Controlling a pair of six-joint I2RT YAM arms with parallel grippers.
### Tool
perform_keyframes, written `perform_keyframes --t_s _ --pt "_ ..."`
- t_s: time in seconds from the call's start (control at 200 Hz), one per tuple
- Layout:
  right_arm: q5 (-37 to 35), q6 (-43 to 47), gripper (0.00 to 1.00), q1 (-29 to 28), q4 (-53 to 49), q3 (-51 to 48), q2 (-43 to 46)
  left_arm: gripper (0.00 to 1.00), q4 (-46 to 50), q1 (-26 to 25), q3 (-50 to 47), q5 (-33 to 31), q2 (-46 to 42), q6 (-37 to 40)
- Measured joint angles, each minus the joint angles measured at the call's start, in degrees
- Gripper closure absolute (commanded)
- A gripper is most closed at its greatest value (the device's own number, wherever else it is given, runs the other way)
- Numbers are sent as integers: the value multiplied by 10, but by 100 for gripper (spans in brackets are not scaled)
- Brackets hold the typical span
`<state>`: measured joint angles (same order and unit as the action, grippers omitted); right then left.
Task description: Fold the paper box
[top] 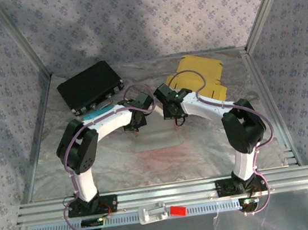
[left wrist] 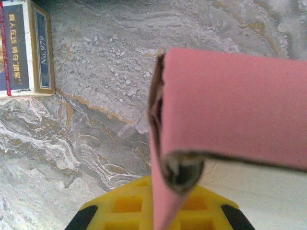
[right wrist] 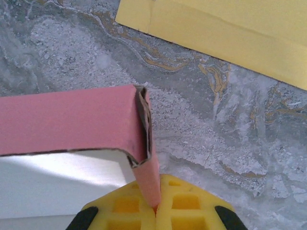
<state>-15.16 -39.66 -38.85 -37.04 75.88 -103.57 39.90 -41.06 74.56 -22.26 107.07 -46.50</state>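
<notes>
Folding looks partway done. The paper box (top: 156, 142) lies mid-surface (top: 204, 153) between the arms, with one pink wall standing and an end flap bent round at each corner. The left tool (left wrist: 160, 213) is clamped on one of those flaps and the right tool (right wrist: 156, 211) on the other. The white base still appears flat, so the remaining walls and the locking of the corners seem left to do.

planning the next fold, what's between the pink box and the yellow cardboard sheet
Nothing: bare marbled table separates pink box from yellow sheet, per the right wrist view.
</notes>
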Motion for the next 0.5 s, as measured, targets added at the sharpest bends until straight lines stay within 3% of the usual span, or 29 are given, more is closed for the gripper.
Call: perform_keyframes --t_s 0.5 --pt "13 -30 100 2 -4 5 -9 100 17 -6 28 -43 30 -22"
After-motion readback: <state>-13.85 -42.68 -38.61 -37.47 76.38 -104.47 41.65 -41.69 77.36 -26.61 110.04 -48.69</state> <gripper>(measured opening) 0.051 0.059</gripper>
